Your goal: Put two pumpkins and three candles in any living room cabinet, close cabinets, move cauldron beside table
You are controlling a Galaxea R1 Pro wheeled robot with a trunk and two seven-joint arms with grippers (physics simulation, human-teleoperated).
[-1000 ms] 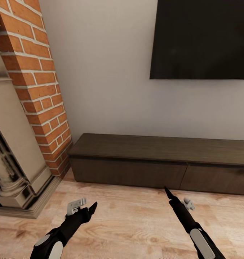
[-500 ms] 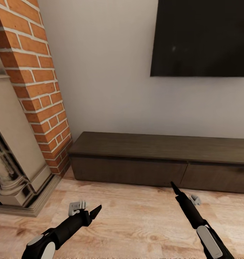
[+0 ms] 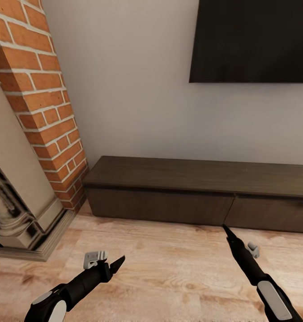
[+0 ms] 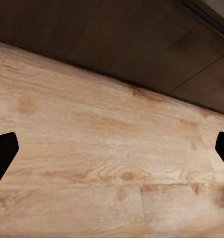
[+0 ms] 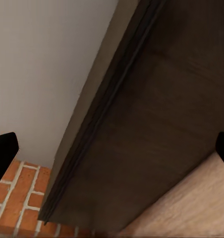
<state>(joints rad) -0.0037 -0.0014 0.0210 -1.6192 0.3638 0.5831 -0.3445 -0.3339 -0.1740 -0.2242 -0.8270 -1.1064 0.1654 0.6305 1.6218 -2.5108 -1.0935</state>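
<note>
Cabinet (image 3: 200,192) against white wall under TV (image 3: 254,40), drawer fronts flush and closed, top bare. Brick fireplace (image 3: 39,103) at its left end. Left gripper (image 3: 110,264) low over plank floor (image 3: 169,277), well short of cabinet, fingers spread wide in left wrist view — released, holding nothing. Right gripper (image 3: 229,235) near cabinet's front at drawer seam, tip not touching — fingertips far apart in right wrist view, released, nothing between them.

a home living room: brick fireplace (image 3: 39,103), wall tv (image 3: 254,40), low cabinet (image 3: 191,192), plank floor (image 3: 169,268)
</note>
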